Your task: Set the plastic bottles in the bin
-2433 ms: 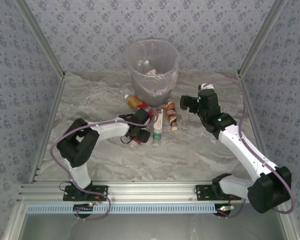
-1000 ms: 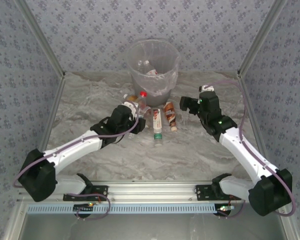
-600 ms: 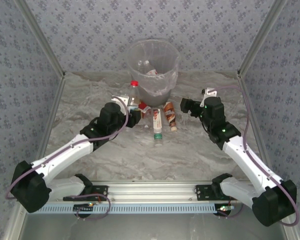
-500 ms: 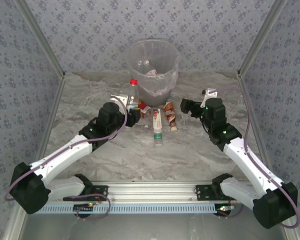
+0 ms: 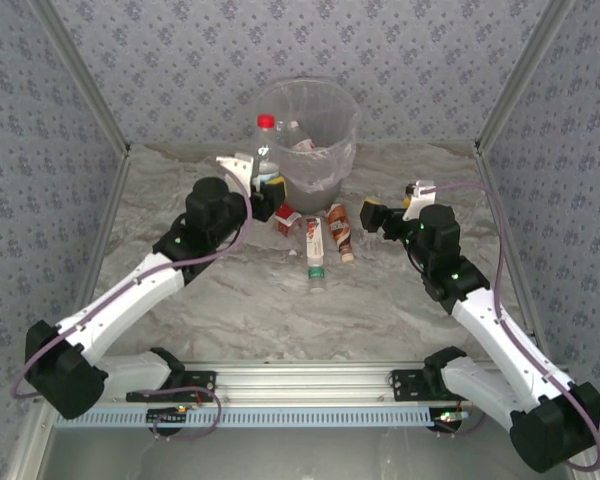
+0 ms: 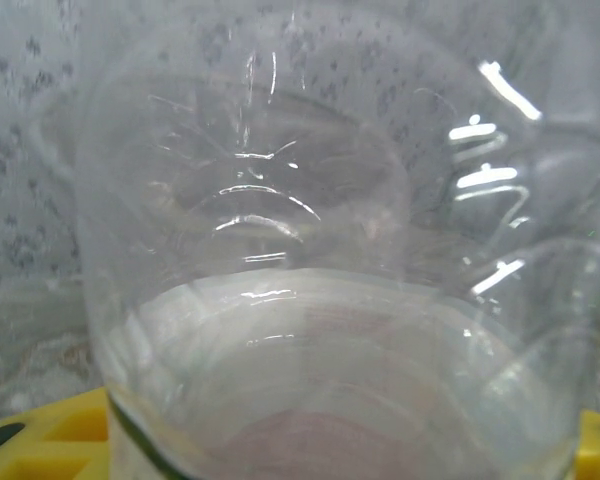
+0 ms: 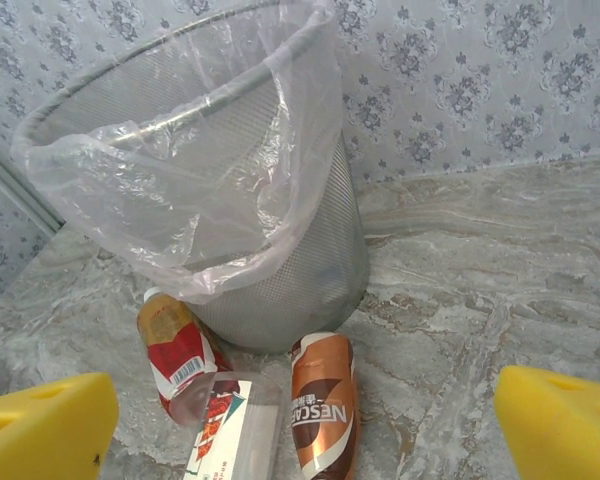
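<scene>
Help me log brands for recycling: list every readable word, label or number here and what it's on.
"NESCAFE": on the brown-labelled bottle lying beside the bin.
Red-labelled bottle: barcode and print too small to read.
White-labelled bottle: print blurred.

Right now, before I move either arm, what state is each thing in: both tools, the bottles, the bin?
Bin: upright, bag-lined, at least one bottle inside.
Red-capped bottle: upright, held up beside the bin.
Left tool: shut on the red-capped bottle.
Right tool: open, empty.
Brown bottle: lying on the table.
White bottle: lying on the table, green cap on.
Red-label bottle: lying by the bin's foot.
</scene>
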